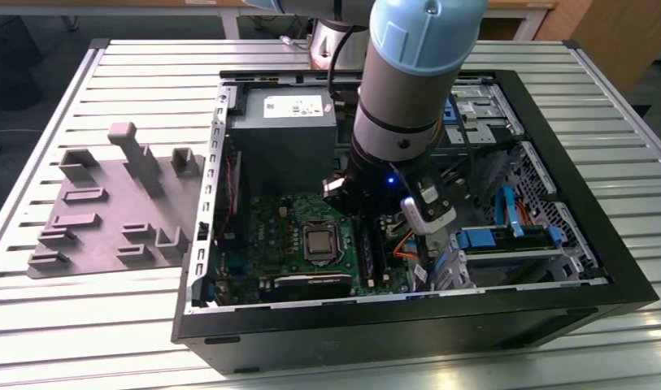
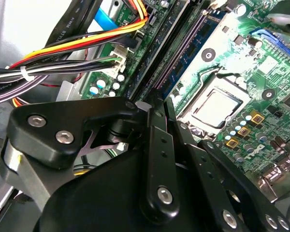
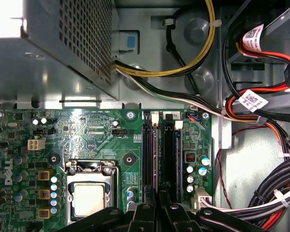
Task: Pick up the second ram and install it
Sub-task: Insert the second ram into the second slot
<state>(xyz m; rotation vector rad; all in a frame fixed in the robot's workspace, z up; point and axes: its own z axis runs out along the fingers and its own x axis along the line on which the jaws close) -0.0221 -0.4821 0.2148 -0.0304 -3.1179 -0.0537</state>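
claw (image 3: pixel 159 205): down inside the computer case (image 1: pixel 590 280), right over the memory slots (image 3: pixel 159 159); fingers drawn close, can't tell if anything is pinched between them
second ram (image 3: pixel 155 159): looks seated on edge in one slot, blue edge just visible; a judgement, not sure
handling: light, stiff, thin, brittle; chips fragile
grip: by the long top edge, mid-length, flat faces between the pads
nearby: motherboard (image 3: pixel 94 137), cables (image 3: pixel 261 116) beside the slots

Robotics lab or assembly test bench: ribbed aluminium-slat worktable (image 1: pixel 70 268), grey 3D-printed fixture plate with upright holders (image 1: pixel 108 207) at centre left, open black desktop computer case (image 1: pixel 417 325) at centre, wooden furniture (image 1: pixel 525 12) along the top edge.
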